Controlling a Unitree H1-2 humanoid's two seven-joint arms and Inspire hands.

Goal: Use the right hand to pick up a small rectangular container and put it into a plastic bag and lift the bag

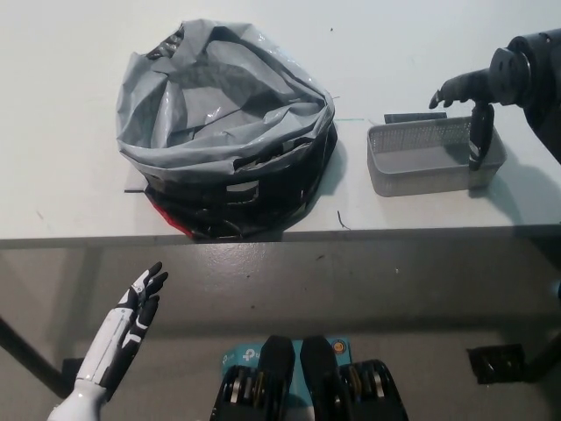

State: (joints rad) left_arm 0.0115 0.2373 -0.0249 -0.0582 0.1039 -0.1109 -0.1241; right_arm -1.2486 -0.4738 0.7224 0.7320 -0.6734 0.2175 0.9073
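Note:
A small grey mesh rectangular container [422,160] sits on the white table [70,184] near the front edge, right of the bag. My black right hand [478,96] hovers over the container's far right corner, open. Its fingers [449,88] stretch left above the back rim, and its thumb [478,139] hangs down at the right end wall. The container stays on the table. A grey plastic bag [219,105] stands open in the table's middle, lining a black basket [237,197]. My white left hand [130,326] rests open below the table's front edge at the lower left.
A flat dark strip [412,117] lies just behind the container. The basket shows a red patch [171,221] at its lower left. The table's front edge [280,235] runs across the middle of the picture, with grey floor below it.

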